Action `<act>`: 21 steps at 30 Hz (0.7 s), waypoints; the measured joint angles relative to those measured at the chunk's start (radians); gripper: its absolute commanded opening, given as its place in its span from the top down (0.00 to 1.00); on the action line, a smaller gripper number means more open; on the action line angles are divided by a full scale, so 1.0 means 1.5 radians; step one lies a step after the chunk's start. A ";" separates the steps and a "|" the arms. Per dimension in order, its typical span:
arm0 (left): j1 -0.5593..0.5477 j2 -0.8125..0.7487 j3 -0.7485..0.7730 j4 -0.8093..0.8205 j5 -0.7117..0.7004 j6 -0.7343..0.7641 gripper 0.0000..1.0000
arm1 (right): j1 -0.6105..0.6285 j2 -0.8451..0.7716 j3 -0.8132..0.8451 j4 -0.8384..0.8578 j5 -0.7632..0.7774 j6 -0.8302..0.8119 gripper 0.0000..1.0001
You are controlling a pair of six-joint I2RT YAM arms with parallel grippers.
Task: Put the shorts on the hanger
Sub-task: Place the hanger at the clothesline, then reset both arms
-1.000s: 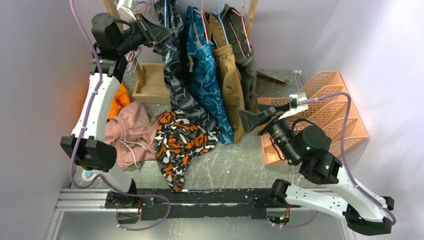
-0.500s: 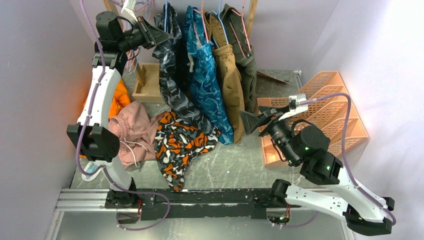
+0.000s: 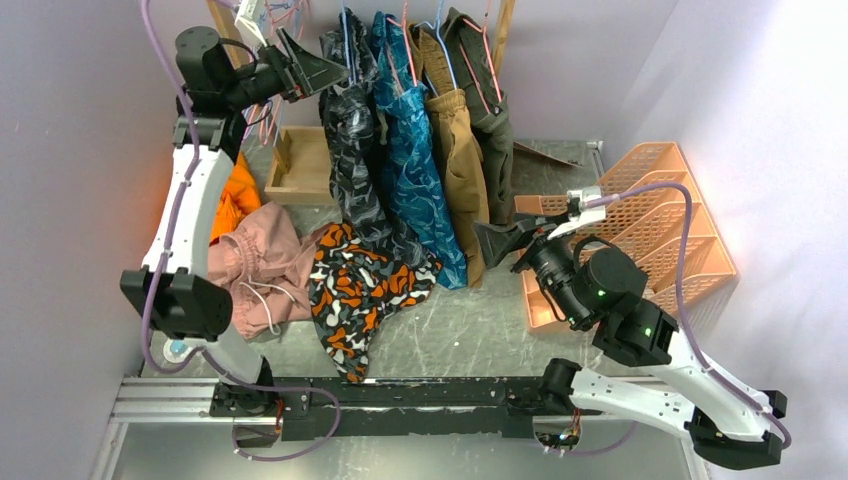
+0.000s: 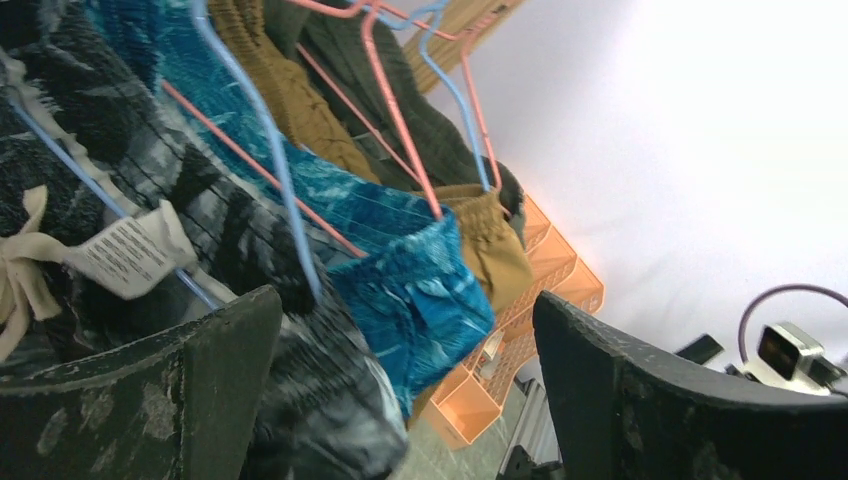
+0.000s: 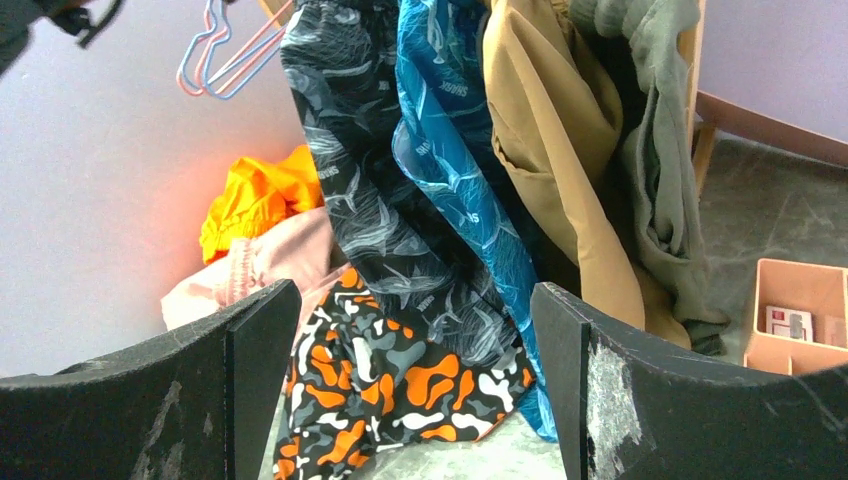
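The dark leaf-print shorts (image 3: 355, 140) hang from the rail on the light-blue hanger (image 3: 346, 22), leftmost in the row of garments. In the left wrist view the hanger's wire (image 4: 268, 150) runs over the shorts' waist (image 4: 150, 190), beside a white label and the cream drawstring (image 4: 20, 275). My left gripper (image 3: 325, 68) is up at the waist's left side, open, with fabric near its left finger (image 4: 140, 400) but nothing gripped. My right gripper (image 3: 492, 243) is open low on the right, facing the hanging shorts (image 5: 370, 200).
Teal shorts (image 3: 410, 150), tan shorts (image 3: 460, 150) and an olive garment (image 3: 492, 100) hang to the right. Black-orange shorts (image 3: 365, 285), pink (image 3: 260, 260) and orange (image 3: 235, 195) clothes lie on the table. A wooden box (image 3: 300, 165) and orange trays (image 3: 660, 200) stand behind.
My left gripper has opened and let go at the top of the shorts. The shorts swung right and now hang straighter on the rail. The right arm barely moved.
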 measured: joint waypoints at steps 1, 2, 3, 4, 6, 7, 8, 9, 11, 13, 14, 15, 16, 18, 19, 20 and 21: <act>0.000 -0.017 -0.010 -0.002 -0.003 0.005 0.00 | 0.000 0.003 0.000 0.000 0.000 0.000 0.09; 0.000 -0.038 -0.021 -0.004 -0.006 0.010 0.00 | 0.000 0.005 0.000 0.000 0.001 0.000 0.09; 0.000 -0.063 -0.036 -0.006 -0.013 0.018 0.00 | 0.000 0.007 0.000 -0.001 0.002 0.000 0.08; 0.000 -0.084 -0.049 -0.008 -0.018 0.023 0.01 | 0.000 0.009 0.000 -0.002 0.002 -0.001 0.08; 0.000 -0.143 -0.088 -0.013 -0.039 0.037 0.00 | 0.000 0.011 0.000 -0.005 0.004 -0.001 0.06; 0.000 -0.170 -0.103 -0.019 -0.048 0.047 0.01 | 0.000 0.012 0.000 -0.007 0.007 -0.002 0.06; 0.000 -0.200 -0.121 -0.026 -0.064 0.057 0.00 | 0.000 0.013 0.000 -0.009 0.010 -0.003 0.05; 0.000 -0.228 -0.136 -0.035 -0.077 0.068 0.00 | 0.000 0.016 0.000 -0.012 0.014 -0.003 0.04; -0.001 -0.298 -0.184 -0.055 -0.112 0.096 0.00 | 0.000 0.021 0.000 -0.018 0.023 -0.002 0.03; -0.005 -0.374 -0.245 -0.080 -0.148 0.122 0.01 | 0.000 0.028 -0.004 -0.021 0.041 0.005 0.01; -0.006 -0.415 -0.283 -0.093 -0.169 0.136 0.00 | 0.000 0.031 -0.008 -0.022 0.054 0.011 0.01; -0.007 -0.459 -0.325 -0.113 -0.192 0.148 0.00 | 0.000 0.035 -0.016 -0.025 0.076 0.023 0.00; -0.007 -0.490 -0.359 -0.137 -0.214 0.158 0.01 | 0.000 0.038 -0.022 -0.030 0.093 0.033 0.00; -0.010 -0.572 -0.436 -0.193 -0.268 0.171 0.00 | 0.000 0.051 -0.036 -0.042 0.146 0.065 0.00; -0.012 -0.603 -0.470 -0.218 -0.294 0.174 0.01 | 0.000 0.057 -0.039 -0.049 0.166 0.077 0.00; -0.014 -0.636 -0.504 -0.243 -0.318 0.174 0.00 | 0.000 0.064 -0.041 -0.055 0.191 0.092 0.00; -0.017 -0.671 -0.540 -0.268 -0.344 0.174 0.01 | 0.000 0.069 -0.043 -0.059 0.212 0.104 0.00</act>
